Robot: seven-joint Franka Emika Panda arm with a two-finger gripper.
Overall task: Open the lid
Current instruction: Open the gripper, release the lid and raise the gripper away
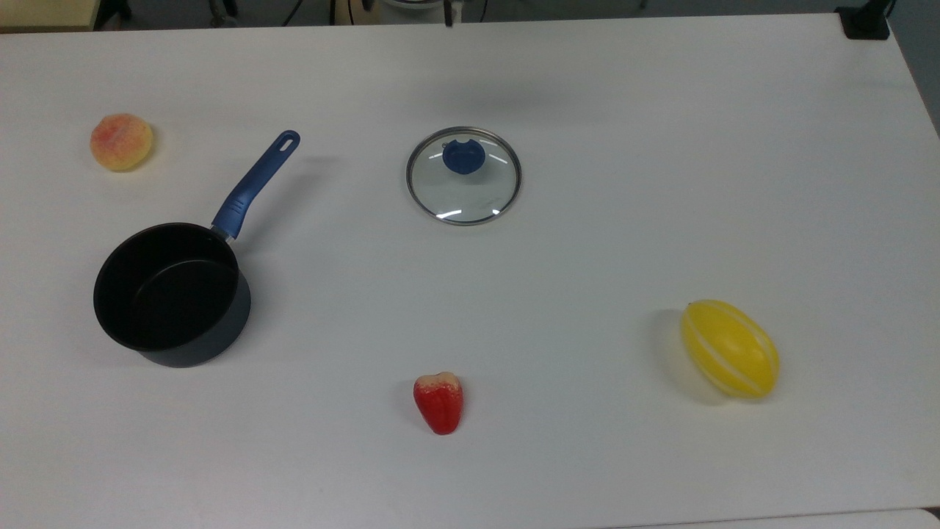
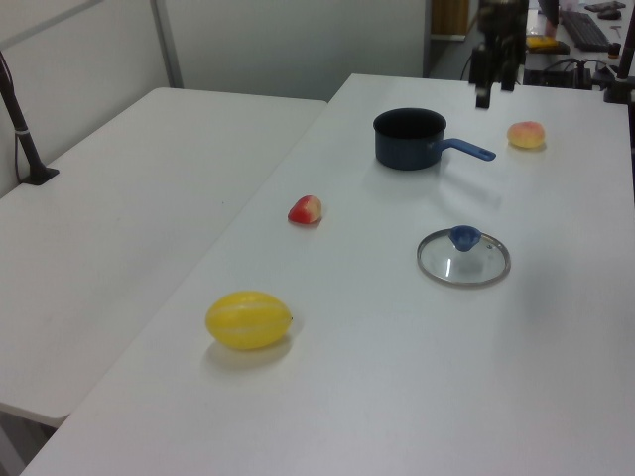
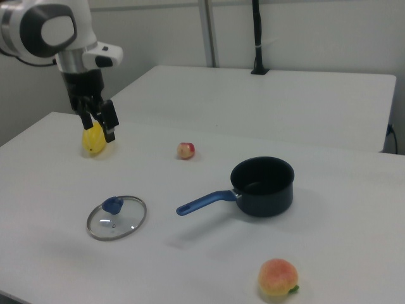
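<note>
1. Lid (image 1: 464, 176) lies flat on the white table (image 1: 587, 242), knob up, well apart from the black saucepan (image 1: 170, 294); in the top view it sits to the right of the pan's blue handle (image 1: 255, 184).
2. Its blue knob (image 1: 463, 156) stands free, with nothing touching it.
3. Gripper (image 3: 105, 125) hangs in the air well above the table in the right view, up and to the left of the lid, in front of the yellow melon (image 3: 93, 140).
4. Its two fingers appear parted with nothing between them, though the gap is hard to judge from this angle.
5. In the left view the gripper (image 2: 495, 77) shows as a dark blur high over the far side of the table, beyond the saucepan.
6. A peach (image 1: 121, 142) rests near the top view's left edge, a small red fruit (image 1: 439, 402) near the front, and the melon to the right.
</note>
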